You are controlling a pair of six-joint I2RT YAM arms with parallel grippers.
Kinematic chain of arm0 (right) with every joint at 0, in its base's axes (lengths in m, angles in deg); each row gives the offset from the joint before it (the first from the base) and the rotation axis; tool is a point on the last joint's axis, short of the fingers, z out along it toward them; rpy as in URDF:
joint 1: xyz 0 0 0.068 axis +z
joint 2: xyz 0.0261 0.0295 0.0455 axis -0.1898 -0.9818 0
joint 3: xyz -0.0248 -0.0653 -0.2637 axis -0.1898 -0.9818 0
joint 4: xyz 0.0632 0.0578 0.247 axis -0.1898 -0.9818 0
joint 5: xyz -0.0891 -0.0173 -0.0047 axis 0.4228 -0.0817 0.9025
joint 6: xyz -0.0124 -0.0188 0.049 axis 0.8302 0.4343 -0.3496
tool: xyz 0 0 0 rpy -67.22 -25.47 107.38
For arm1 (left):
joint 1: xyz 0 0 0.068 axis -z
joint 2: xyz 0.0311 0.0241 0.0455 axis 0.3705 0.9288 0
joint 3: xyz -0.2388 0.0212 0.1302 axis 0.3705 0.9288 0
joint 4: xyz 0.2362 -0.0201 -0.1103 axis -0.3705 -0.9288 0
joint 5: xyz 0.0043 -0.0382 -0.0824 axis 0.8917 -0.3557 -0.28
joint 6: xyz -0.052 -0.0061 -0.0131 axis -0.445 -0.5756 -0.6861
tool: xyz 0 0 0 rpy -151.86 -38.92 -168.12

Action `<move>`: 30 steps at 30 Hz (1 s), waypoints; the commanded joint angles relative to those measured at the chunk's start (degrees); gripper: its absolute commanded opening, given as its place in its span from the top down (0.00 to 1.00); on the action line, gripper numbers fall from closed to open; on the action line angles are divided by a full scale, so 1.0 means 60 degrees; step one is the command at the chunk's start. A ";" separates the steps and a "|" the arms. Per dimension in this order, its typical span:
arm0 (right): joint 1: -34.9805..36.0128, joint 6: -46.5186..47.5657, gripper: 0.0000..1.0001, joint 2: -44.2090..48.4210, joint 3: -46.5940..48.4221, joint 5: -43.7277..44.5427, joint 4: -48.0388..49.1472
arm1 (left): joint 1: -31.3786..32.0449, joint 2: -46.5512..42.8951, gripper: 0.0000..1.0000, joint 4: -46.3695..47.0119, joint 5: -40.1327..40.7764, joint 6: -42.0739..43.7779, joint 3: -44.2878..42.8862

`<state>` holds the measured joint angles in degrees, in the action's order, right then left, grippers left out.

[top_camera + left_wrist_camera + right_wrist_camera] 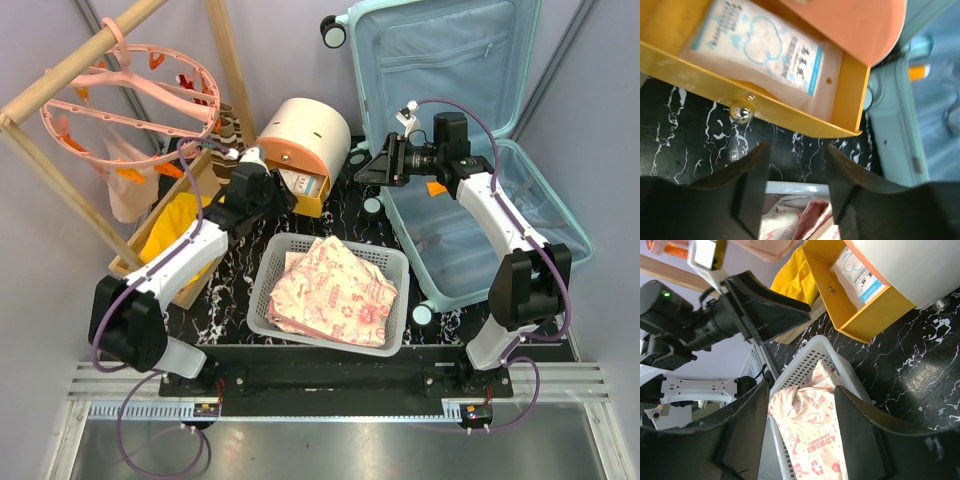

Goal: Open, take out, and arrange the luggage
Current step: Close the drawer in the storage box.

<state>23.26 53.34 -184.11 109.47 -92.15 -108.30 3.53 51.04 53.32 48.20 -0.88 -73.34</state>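
The pale mint-blue suitcase [480, 235] lies open at the right, its lid [445, 50] upright showing the blue lining and zip pocket. Its edge also shows in the left wrist view [897, 125]. My right gripper [362, 170] is open and empty, held over the suitcase's left rim and pointing left; in its wrist view [802, 400] it frames the basket. My left gripper [283, 198] is open and empty, between the drawer box and the basket; its fingers [752, 185] hang just below the open drawer [765, 107], apart from its knob [741, 111].
A white perforated basket [262, 285] holds pink-patterned cloth [335, 290]. The cream-and-orange drawer box [300, 135] has its drawer open with a blue-white packet [760, 50] inside. A wooden rack with a pink round hanger [130, 85] and a wooden crate with yellow cloth [175, 225] stand at left.
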 commanded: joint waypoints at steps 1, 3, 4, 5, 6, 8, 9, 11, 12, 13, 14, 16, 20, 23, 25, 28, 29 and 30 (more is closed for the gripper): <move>-0.0031 -0.0068 0.36 0.0502 0.0155 -0.0001 0.0246 | -0.0082 0.0866 0.56 0.0364 -0.1177 0.0934 -0.0555; -0.0031 -0.0068 0.37 0.0517 0.0184 0.0029 0.0246 | -0.0082 0.1335 0.59 0.0349 -0.1163 0.1226 -0.0877; -0.0017 -0.0068 0.37 0.0517 0.0213 0.0029 0.0246 | -0.0082 0.1467 0.59 0.0349 -0.1163 0.1330 -0.0979; -0.0031 -0.0082 0.37 0.0532 0.0228 0.0029 0.0260 | -0.0082 0.1628 0.60 0.0364 -0.1163 0.1418 -0.1212; -0.0031 -0.0097 0.37 0.0532 0.0228 0.0029 0.0246 | -0.0082 0.1861 0.61 0.0393 -0.1134 0.1578 -0.1316; -0.0017 -0.0112 0.37 0.0561 0.0228 0.0058 0.0246 | -0.0082 0.2039 0.61 0.0582 -0.1003 0.1754 -0.1565; -0.0017 -0.0112 0.37 0.0561 0.0214 0.0087 0.0260 | -0.0082 0.2213 0.61 0.0685 -0.0973 0.1929 -0.1624; -0.0031 -0.0126 0.37 0.0561 0.0214 0.0117 0.0246 | -0.0082 0.2405 0.61 0.0890 -0.0856 0.2062 -0.1872; -0.0031 -0.0126 0.37 0.0561 0.0214 0.0117 0.0246 | -0.0082 0.2536 0.60 0.0949 -0.0841 0.2179 -0.1976; -0.0017 -0.0126 0.37 0.0561 0.0228 0.0131 0.0246 | -0.0082 0.2770 0.60 0.0964 -0.0826 0.2224 -0.2093; -0.0031 -0.0155 0.37 0.0547 0.0243 0.0146 0.0260 | -0.0082 0.2902 0.60 0.0979 -0.0812 0.2282 -0.2340; -0.0031 -0.0155 0.37 0.0546 0.0287 0.0175 0.0246 | -0.0082 0.3253 0.60 0.1037 -0.0681 0.2400 -0.2648; -0.0031 -0.0141 0.37 0.0503 0.0331 0.0322 0.0231 | -0.0082 0.3621 0.60 0.1315 -0.0416 0.2488 -0.3059; -0.0031 -0.0229 0.37 0.0459 0.0331 0.0555 0.0231 | -0.0082 0.3899 0.59 0.1404 -0.0445 0.2488 -0.3397; -0.0031 -0.0244 0.36 0.0473 0.0331 0.0775 0.0231 | -0.0082 0.3987 0.55 0.1593 -0.0343 0.2517 -0.3485; -0.0031 -0.0273 0.36 0.0458 0.0345 0.0908 0.0246 | -0.0082 0.4090 0.53 0.1959 -0.0094 0.2561 -0.3558; -0.0031 -0.0258 0.36 0.0458 0.0346 0.0922 0.0246 | -0.0082 0.4134 0.53 0.2033 -0.0108 0.2547 -0.3573; -0.0031 -0.0258 0.36 0.0458 0.0331 0.0937 0.0246 | -0.0082 0.4178 0.52 0.2106 -0.0152 0.2561 -0.3617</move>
<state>23.26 52.25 -183.85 109.44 -88.17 -108.27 3.31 75.49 58.11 44.92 13.37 -91.53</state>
